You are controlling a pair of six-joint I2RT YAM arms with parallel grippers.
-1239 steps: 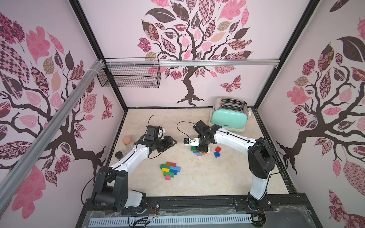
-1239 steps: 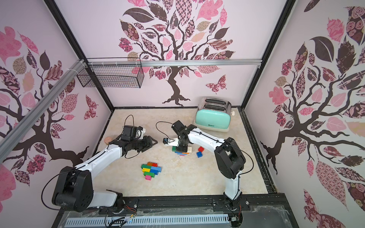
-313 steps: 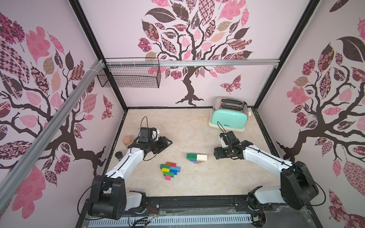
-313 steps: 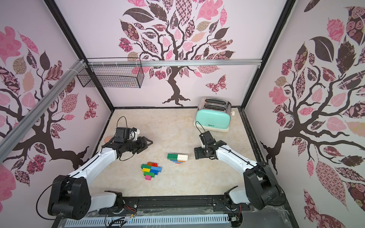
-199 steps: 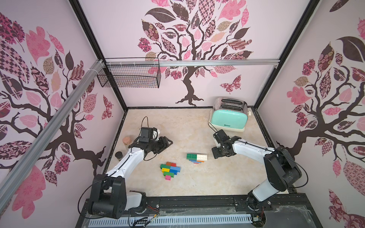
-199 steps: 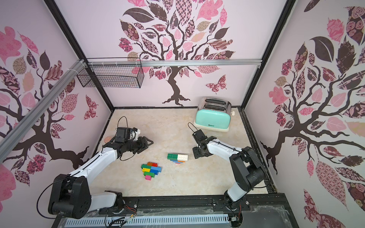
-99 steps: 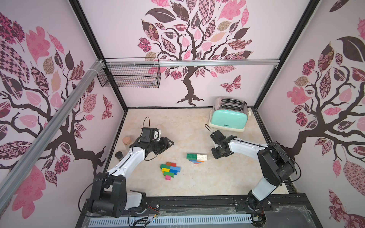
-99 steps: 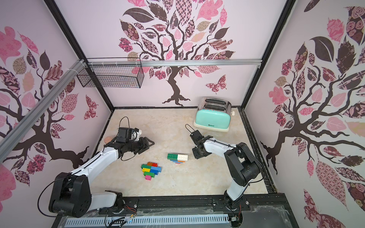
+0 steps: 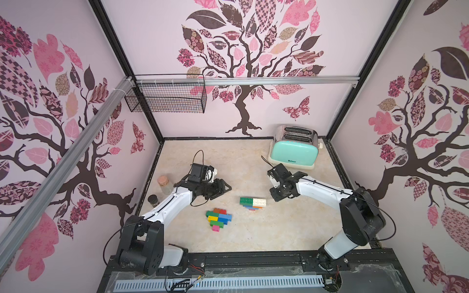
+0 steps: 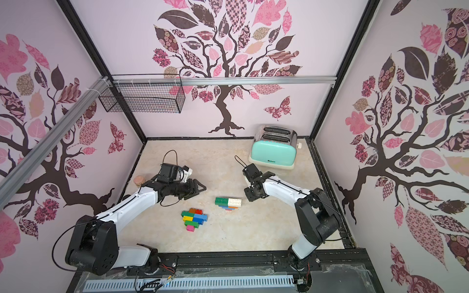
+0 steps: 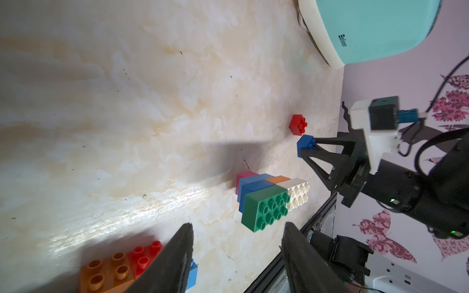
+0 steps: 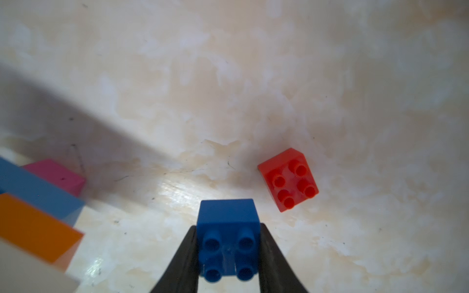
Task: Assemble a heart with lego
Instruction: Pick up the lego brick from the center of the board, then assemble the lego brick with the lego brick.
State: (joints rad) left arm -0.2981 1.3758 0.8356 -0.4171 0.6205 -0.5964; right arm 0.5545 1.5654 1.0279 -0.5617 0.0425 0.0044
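Marbled cream tabletop [image 9: 253,162], pink tree-print walls all round, and a mint toaster [image 9: 293,152] parked at the back right.

In both top views the left gripper [image 9: 225,188] hovers low over the left-centre of the surface, fingers apart and nothing between them. Nearer the robot's bases lies the flat cluster [image 9: 218,218] of lego: green, yellow, blue, red, brown, with a pink one at the near tip. Just to its right sits the stepped stack [image 9: 253,203], green and white bricks on top. The right gripper [image 9: 276,198] points down just past that stack's right end, and from up here its tips hide whatever they hold.

Over to the left wrist view: two dark fingers [image 11: 177,258] are spread wide, with bare table between them. Beyond them is the stepped stack [image 11: 269,200], and further on the right gripper [image 11: 305,149] is pinching a blue brick [image 11: 304,142]. A red brick [image 11: 298,124] lies loose just beside it.

Right wrist view, and it's plain: both fingers are pressed against the sides of the blue brick [image 12: 228,215], its studs facing the camera. The red brick [image 12: 288,180] lies near, not touching. Whether the blue brick is off the surface, I can't tell. Pink, blue and orange edges of the stepped stack [image 12: 38,192] show off to one side.
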